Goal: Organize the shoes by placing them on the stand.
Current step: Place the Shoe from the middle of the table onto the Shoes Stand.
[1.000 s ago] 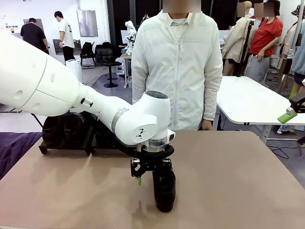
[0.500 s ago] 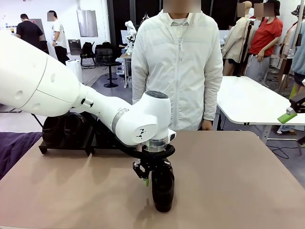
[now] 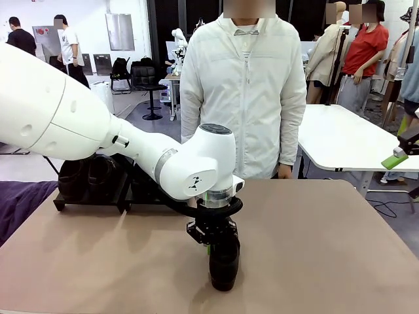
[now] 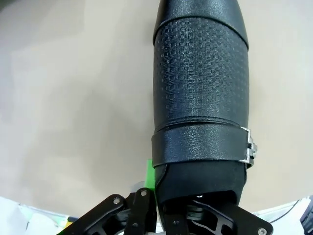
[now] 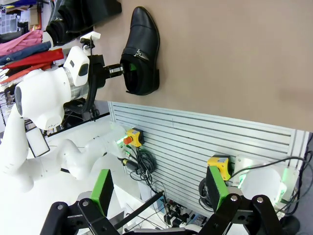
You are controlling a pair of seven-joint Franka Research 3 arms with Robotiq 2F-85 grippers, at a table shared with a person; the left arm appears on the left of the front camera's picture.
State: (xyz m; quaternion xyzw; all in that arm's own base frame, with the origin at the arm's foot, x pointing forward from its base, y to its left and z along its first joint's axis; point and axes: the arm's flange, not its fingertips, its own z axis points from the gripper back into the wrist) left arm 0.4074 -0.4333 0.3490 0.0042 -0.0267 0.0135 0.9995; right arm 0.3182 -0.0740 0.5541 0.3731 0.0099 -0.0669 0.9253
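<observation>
Shoe [image 3: 224, 265] in hand is the matter here: it stands on the tan table [image 3: 327, 248] at the near middle, toe pointing at the camera, and the left gripper [image 3: 211, 243] has its jaws pinched narrow on the heel collar, one green pad [image 4: 150, 174] outside the leather. From the left wrist view the strap and buckle [image 4: 250, 147] lie just beyond the grip, so the hold is on the soft rear edge only. The right gripper [image 5: 161, 188] hangs spread wide and empty, well off the table to the right.

The stand [image 3: 91, 196] sits at the far left, behind the left arm, with other shoes [image 3: 88, 178] already resting on it. A good lift would go straight up first, slowly, since a heavy toe will likely sag from a heel pinch. Then swing left and far, keeping the sole level, and set it down beside the shoes already there without nudging them.
</observation>
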